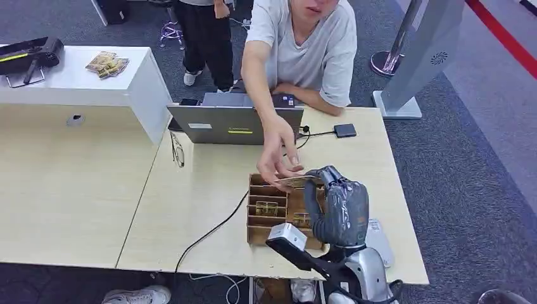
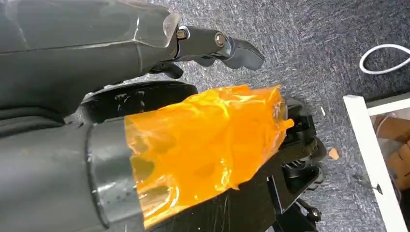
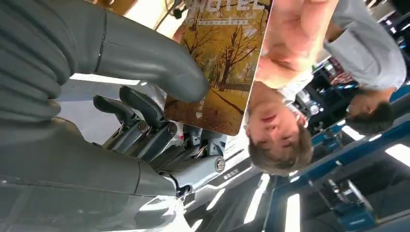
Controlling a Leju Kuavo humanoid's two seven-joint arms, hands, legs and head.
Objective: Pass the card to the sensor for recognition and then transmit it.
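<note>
Ribbed grey right hand [image 3: 121, 96], glossy card [image 3: 222, 67]

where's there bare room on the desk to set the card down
Bare desk top lies left of the wooden card rack, below the laptop, crossed only by a black cable. Another strip runs right of the rack, below the small black box. Over the rack it is crowded: the right robot hand, the card and a person's hand meet there.
</note>
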